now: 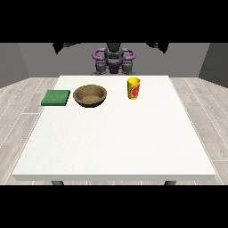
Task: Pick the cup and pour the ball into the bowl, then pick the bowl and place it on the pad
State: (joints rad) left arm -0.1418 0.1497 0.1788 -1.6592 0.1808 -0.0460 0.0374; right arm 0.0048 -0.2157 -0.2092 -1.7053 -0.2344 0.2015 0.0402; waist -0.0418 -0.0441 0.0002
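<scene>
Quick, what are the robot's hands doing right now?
Hand at the view's right: cannot be told.
Hand at the view's left: cannot be told.

My head is cut off by the black band at the top; only my torso (113, 60) shows, small behind the tabletop (116, 133). I cannot make out either robot hand: near my shoulders there are only dark shapes, too small to read. The yellow cup (133, 88) stands upright and its inside is hidden from this side, so any ball in it is out of sight. The tabletop's legs are cut off at the bottom.
</scene>
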